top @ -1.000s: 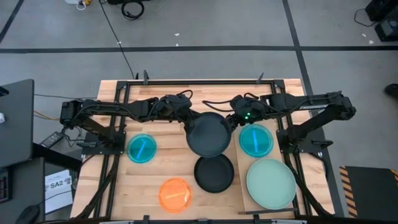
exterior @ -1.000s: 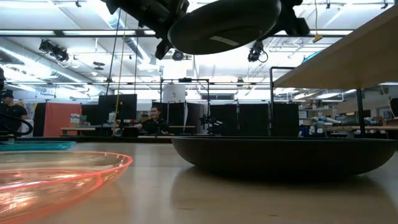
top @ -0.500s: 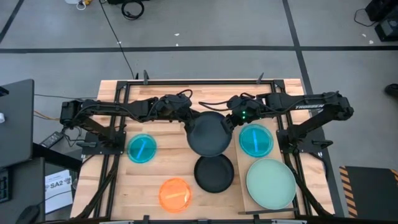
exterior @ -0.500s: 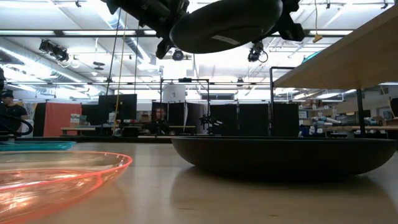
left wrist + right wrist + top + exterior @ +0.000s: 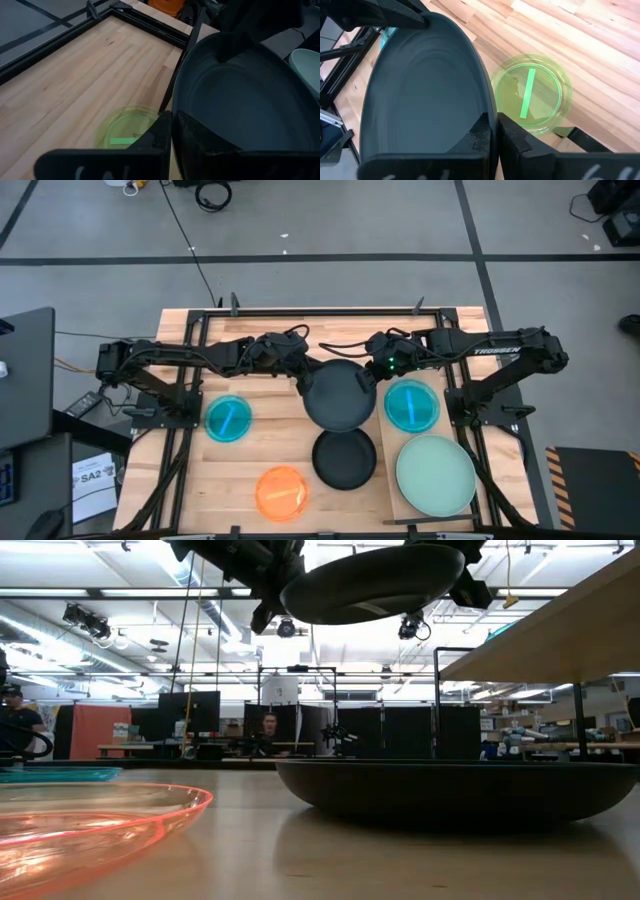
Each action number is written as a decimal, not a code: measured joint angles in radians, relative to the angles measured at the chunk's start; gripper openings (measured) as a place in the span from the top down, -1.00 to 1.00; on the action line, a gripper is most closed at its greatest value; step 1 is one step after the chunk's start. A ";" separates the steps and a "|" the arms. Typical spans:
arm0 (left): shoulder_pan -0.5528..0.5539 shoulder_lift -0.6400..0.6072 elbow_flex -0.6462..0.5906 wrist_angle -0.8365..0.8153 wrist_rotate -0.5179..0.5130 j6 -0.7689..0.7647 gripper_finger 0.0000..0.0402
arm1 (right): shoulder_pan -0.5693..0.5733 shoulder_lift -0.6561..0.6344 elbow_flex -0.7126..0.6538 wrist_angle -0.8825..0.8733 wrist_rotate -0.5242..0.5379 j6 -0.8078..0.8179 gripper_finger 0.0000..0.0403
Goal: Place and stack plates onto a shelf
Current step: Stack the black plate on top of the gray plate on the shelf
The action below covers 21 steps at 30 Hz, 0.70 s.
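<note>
A large black plate (image 5: 338,394) hangs in the air over the table's middle, between my two grippers. My left gripper (image 5: 303,378) is shut on its left rim and my right gripper (image 5: 371,376) on its right rim. A lime green plate (image 5: 532,92) lies flat on the table under it and is hidden in the high view. A second black plate (image 5: 344,458) rests on the table nearer the front. On the shelf (image 5: 390,480) at the right lie a cyan plate (image 5: 411,404) and a pale mint plate (image 5: 435,474). My left gripper pinches the held plate's left rim (image 5: 174,102), one finger inside the plate's hollow (image 5: 200,137) and one outside it. The fingers come from the table's left. The plate is lifted clear, almost level. My right gripper pinches the opposite rim (image 5: 492,105), one finger on the plate's inner face (image 5: 479,131) and one on the outside. It reaches in from the table's right. The plate hangs clear above the lime green plate.
Another cyan plate (image 5: 228,418) lies at the table's left and an orange plate (image 5: 281,491) at the front left. The shelf stands raised on dark legs (image 5: 580,720). A black frame edges the table's far side (image 5: 320,310). A person sits in the room beyond.
My right gripper has closed on the held plate's right rim. The plate has stayed aloft and now sits more level in the low view.
</note>
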 joint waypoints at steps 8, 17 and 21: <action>-0.003 0.000 0.000 0.011 0.004 0.007 0.70 | -0.003 -0.007 0.000 -0.003 -0.015 -0.013 0.89; -0.002 0.001 0.000 0.043 -0.004 0.007 0.33 | -0.018 -0.034 0.000 -0.019 -0.034 -0.029 0.90; -0.001 -0.008 0.000 0.064 -0.005 0.020 0.25 | -0.030 -0.054 0.000 -0.023 -0.053 -0.034 0.90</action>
